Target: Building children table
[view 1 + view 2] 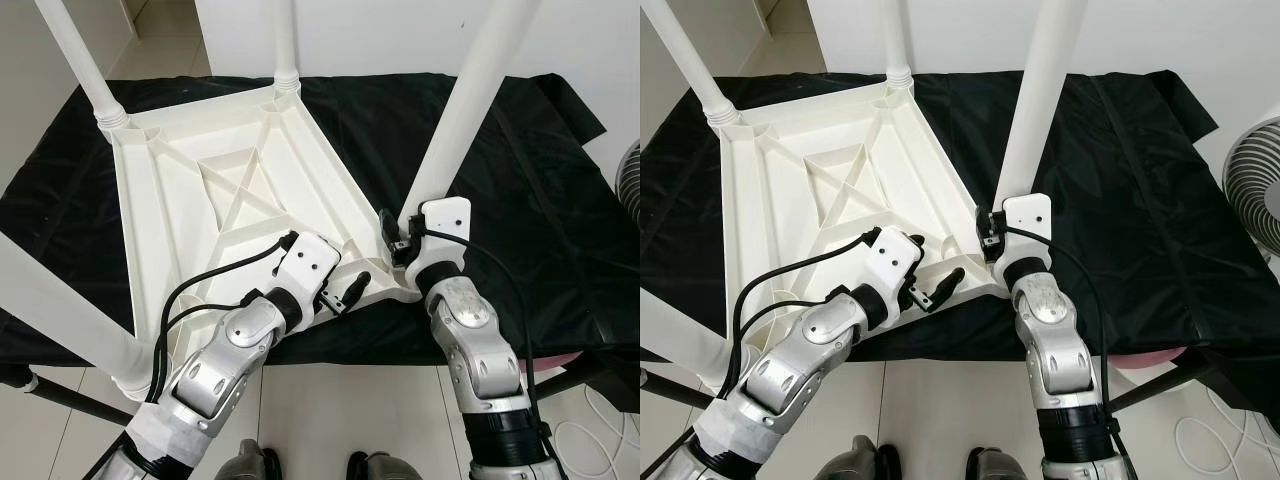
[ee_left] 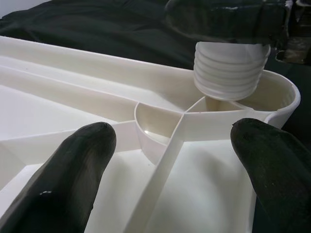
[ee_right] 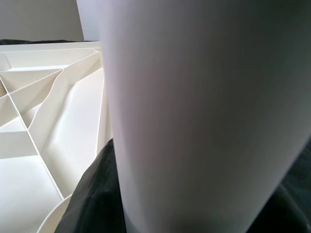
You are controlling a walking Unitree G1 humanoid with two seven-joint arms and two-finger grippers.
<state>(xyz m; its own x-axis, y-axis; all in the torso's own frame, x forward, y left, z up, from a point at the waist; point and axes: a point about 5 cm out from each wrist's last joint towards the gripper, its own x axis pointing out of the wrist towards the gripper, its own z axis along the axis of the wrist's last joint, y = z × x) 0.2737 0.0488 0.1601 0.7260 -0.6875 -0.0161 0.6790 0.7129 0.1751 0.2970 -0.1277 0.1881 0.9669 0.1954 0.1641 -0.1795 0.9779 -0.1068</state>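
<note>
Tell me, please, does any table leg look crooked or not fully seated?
The leg held by the right gripper leans, and its threaded end sits exposed above the corner socket of the tabletop, not fully screwed in.

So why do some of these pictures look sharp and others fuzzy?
Both eye views are sharp and evenly lit, the white table top bright against the black cloth. In the left wrist view the left claw's fingers are close, soft blobs. In the right wrist view the leg sits so near that it blurs.
</note>
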